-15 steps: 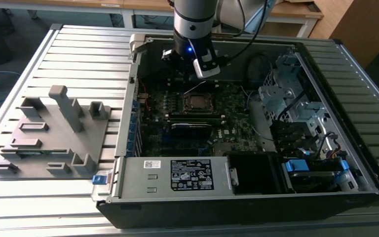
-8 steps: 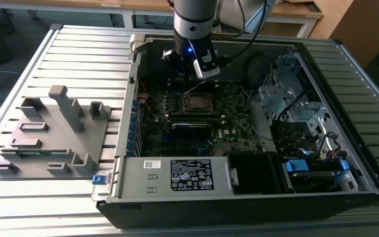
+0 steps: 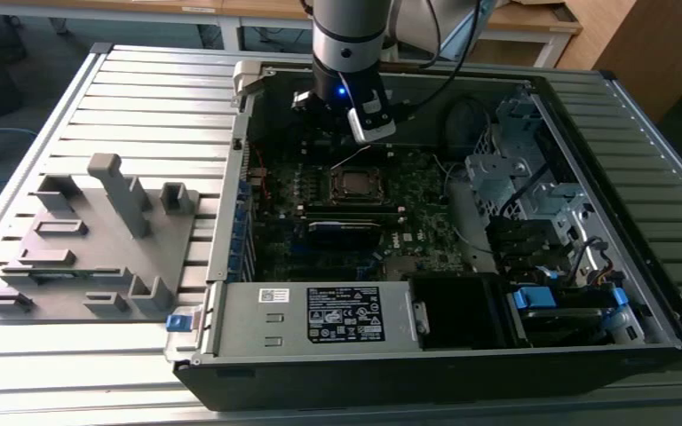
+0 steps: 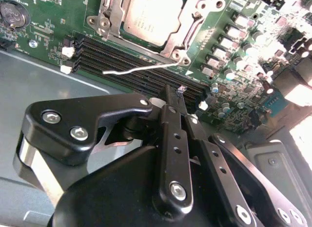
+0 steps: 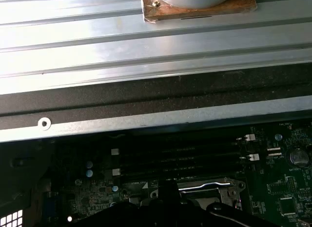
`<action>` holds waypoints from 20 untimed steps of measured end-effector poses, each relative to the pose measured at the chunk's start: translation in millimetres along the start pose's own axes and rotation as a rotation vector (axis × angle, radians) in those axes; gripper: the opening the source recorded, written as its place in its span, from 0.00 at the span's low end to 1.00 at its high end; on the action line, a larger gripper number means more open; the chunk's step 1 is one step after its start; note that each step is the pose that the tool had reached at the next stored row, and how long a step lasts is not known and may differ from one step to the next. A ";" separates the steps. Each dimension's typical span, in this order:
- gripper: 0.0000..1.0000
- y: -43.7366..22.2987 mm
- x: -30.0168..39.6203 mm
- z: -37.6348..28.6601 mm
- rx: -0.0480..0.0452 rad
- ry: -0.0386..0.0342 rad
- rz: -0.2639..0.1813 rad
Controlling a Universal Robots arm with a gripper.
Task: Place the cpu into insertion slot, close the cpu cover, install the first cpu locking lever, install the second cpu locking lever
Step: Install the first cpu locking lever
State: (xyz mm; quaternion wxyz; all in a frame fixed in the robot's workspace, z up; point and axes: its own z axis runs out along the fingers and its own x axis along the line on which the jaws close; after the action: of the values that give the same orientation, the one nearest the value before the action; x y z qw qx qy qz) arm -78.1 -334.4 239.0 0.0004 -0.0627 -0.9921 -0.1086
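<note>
The cpu (image 4: 151, 15) lies with its silver top up in the insertion slot (image 3: 353, 184) on the green motherboard (image 4: 44, 29). The silvery cpu cover (image 4: 111, 15) lies flat around it. One thin wire locking lever (image 4: 136, 68) stands off the slot's corner over the memory slots; another lever (image 4: 194, 28) runs along the slot's side. My gripper (image 4: 174, 90) hangs above the memory slots beside the slot, its black fingers (image 4: 173, 139) pressed together with nothing between them. In the exterior view my gripper (image 3: 371, 133) is just behind the slot, inside the case.
The open computer case (image 3: 625, 106) lies on a slatted metal table (image 3: 139, 98). Long black memory slots (image 4: 131, 73) run beside the socket. Drive cages and cables (image 3: 519, 177) fill the exterior view's right; the power supply (image 3: 341, 315) sits in front. A grey fixture (image 3: 92, 240) stands on the exterior view's left.
</note>
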 end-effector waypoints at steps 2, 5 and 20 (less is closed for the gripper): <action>0.10 -0.2 0.0 0.9 -0.0002 -0.0026 -0.001; 0.10 -0.3 0.0 1.0 0.0001 -0.0028 -0.001; 0.10 -0.8 -0.1 3.5 -0.0003 -0.0036 -0.001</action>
State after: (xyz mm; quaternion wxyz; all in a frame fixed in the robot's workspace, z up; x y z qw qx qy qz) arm -78.1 -334.5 235.4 -0.0015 -0.0625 -0.9921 -0.1086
